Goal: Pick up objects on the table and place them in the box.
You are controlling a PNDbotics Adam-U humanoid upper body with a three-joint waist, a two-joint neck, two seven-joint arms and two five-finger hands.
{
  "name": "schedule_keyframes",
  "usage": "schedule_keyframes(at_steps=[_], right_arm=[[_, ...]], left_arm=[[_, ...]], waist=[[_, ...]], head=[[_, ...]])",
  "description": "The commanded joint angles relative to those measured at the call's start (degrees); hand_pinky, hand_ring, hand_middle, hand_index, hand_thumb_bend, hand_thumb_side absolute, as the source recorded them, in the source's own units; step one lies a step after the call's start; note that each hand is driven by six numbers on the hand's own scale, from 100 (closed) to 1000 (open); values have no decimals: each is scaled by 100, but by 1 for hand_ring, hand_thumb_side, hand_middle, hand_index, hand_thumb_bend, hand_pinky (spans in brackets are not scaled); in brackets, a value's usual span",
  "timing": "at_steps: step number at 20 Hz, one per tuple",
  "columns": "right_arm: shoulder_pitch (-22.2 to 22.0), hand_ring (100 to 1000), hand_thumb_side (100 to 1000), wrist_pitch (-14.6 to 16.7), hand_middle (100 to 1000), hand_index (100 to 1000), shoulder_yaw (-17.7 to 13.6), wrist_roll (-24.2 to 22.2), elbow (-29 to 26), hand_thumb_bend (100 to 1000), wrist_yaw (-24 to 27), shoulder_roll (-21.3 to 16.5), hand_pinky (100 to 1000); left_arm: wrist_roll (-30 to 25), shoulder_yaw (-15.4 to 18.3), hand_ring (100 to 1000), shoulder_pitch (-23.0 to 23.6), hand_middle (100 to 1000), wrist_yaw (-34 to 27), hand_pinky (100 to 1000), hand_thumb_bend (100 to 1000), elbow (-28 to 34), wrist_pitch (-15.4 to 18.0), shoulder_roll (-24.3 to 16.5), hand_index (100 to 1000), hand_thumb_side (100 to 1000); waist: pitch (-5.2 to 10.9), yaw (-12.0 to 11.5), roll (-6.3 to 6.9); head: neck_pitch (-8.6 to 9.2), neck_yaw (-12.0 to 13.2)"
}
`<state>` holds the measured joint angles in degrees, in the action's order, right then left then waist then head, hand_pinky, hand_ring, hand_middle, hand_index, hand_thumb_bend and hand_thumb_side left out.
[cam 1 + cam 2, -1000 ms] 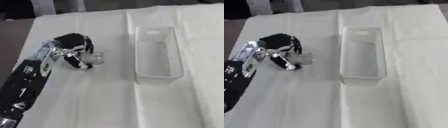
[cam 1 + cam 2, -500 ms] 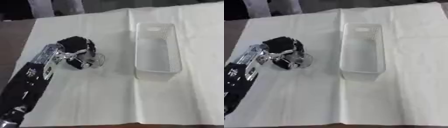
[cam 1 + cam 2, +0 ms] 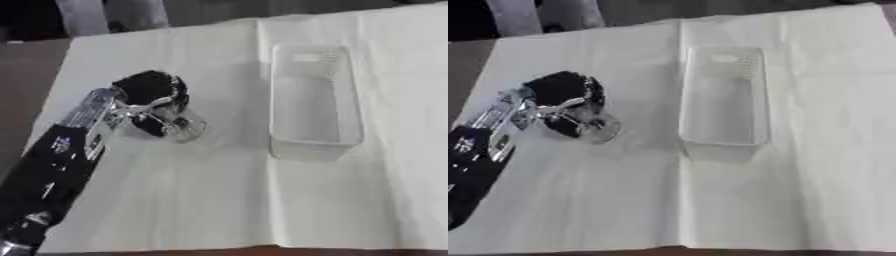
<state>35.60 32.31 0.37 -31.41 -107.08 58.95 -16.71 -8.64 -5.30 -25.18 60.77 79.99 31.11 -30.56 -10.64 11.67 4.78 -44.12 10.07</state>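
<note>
Small clear object: pale and see-through, shape not made out further; it is held at the left side of the cloth, in the fingers of the left hand, well apart from the box.

Left hand: black with silver parts; its fingers are curled round the clear object. The arm is brought in from the lower left corner.

Box: a white, long plastic basket, set lengthwise right of centre; nothing is seen inside it.

Cloth: white, creased, spread over the table, whose dark surface is seen at the left edge.

Right hand: seen in neither view.
</note>
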Motion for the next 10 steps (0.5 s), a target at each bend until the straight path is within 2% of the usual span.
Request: schedule_keyframes(at_steps=[1, 4, 7, 10], right_arm=[[21, 848, 875, 1899, 916, 903, 1, -1937, -37, 100, -29, -26, 765], [25, 845, 875, 1899, 915, 903, -7, -1925, -35, 100, -36, -16, 761], [20, 844, 875, 1900, 915, 903, -15, -1907, -27, 100, -48, -5, 759], [8, 842, 874, 1891, 914, 903, -17, -1898, -22, 100, -68, 9, 758]], left_arm=[[156, 115, 184, -77, 303, -165, 100, 100, 148, -21, -273, 472, 244], [254, 164, 127, -52, 257, -510, 100, 100, 210, -11, -324, 448, 248], [217, 206, 103, -52, 236, -1417, 100, 100, 321, 27, -412, 432, 267], [-80, 240, 100, -86, 229, -2288, 100, 100, 456, -26, -534, 425, 299]], waist=[[130, -11, -16], [137, -10, -34], [150, -17, -49], [165, -35, -57]], head=[[1, -44], [1, -63], [1, -73], [1, -87]])
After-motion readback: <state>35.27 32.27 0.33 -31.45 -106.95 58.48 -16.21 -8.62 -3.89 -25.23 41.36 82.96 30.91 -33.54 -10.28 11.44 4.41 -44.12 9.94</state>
